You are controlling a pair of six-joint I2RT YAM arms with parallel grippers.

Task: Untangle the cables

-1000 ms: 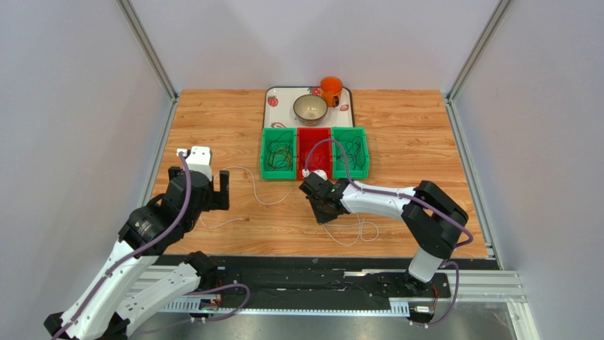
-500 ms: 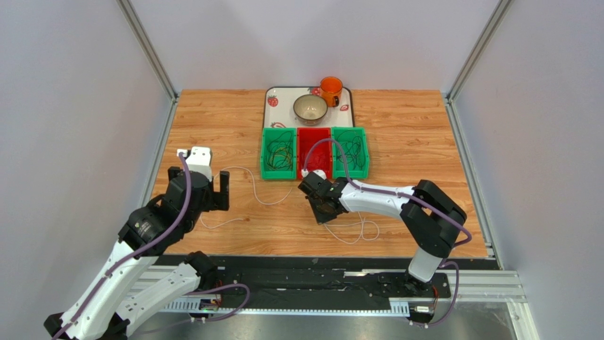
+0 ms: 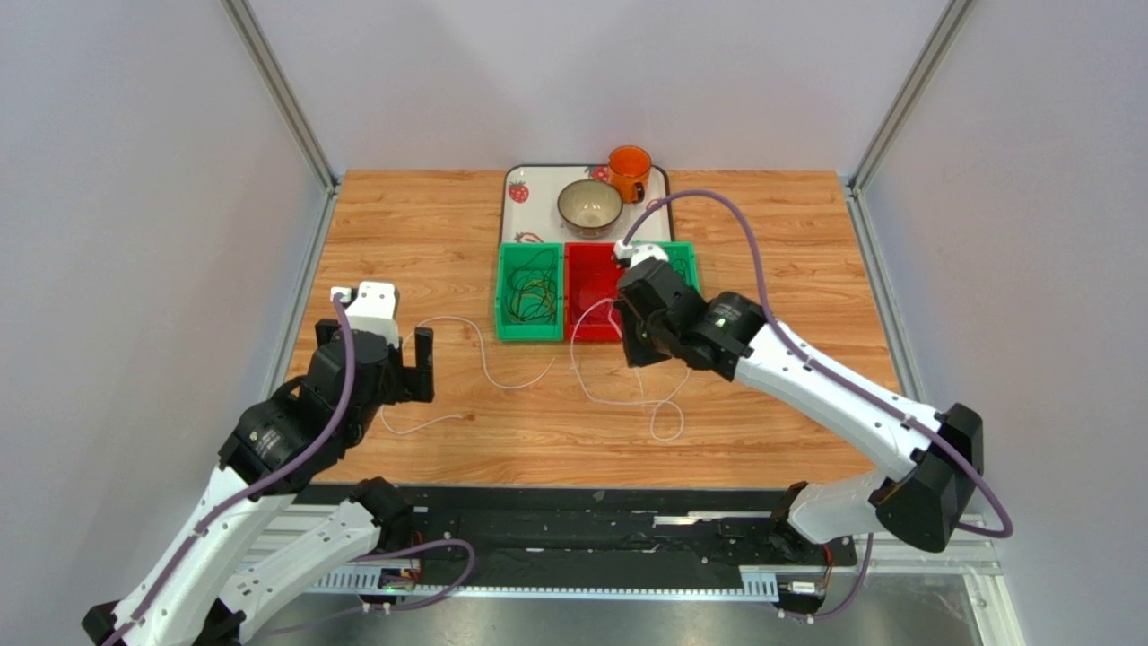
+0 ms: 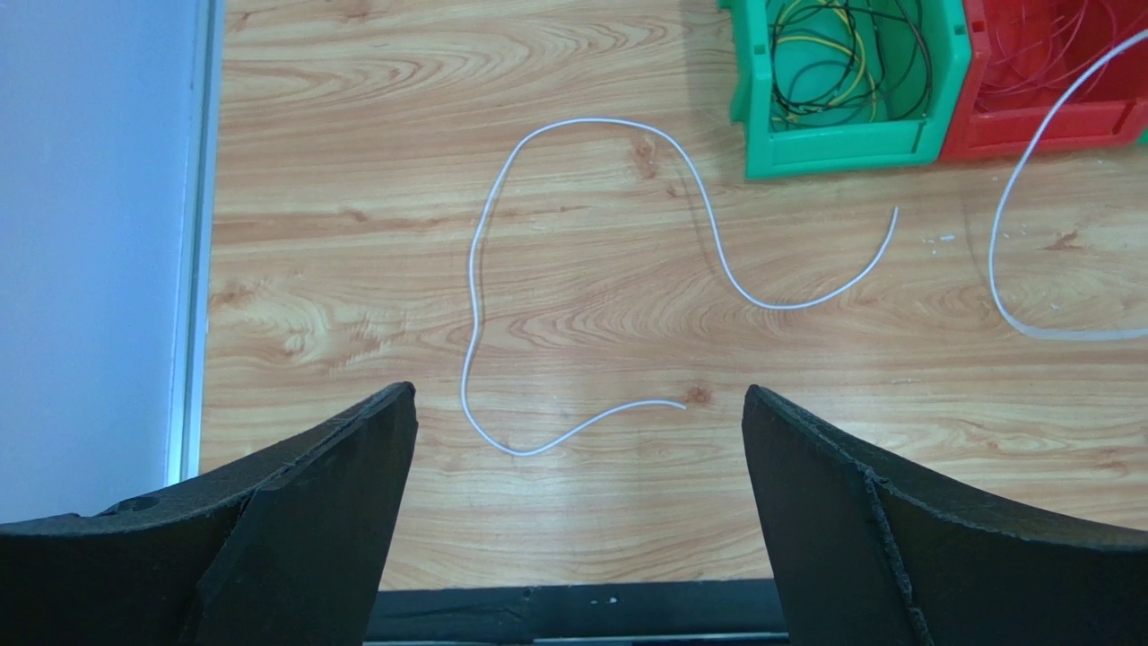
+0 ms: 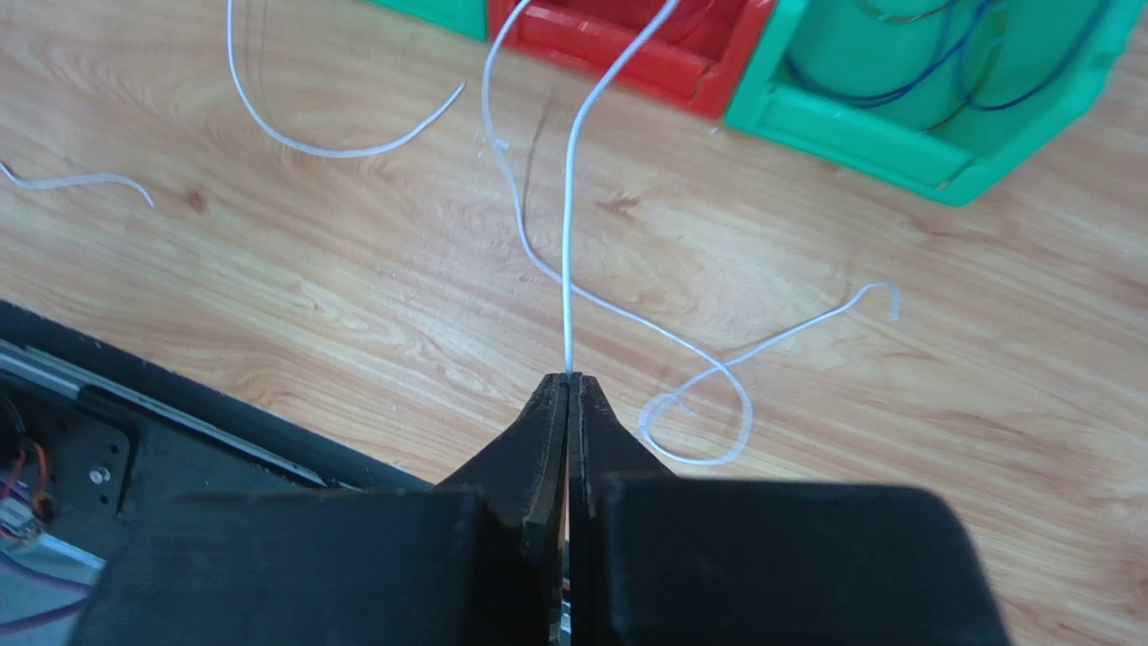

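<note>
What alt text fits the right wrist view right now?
The right gripper, jaws shut, pinches a thin white cable that rises from it toward the red bin. More white cable lies looped on the wooden table below, and a green bin sits beside the red one.

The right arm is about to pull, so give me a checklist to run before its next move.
1. Right claw gripping the held white cable: ok, shut on it.
2. Left claw free: ok, open above the loose white cable.
3. The two cables apart: ok, a gap shows between them.
4. Held cable's tail straight: not ok, it loops over itself on the table.
5. Held cable clear of the red bin: cannot tell.
</note>
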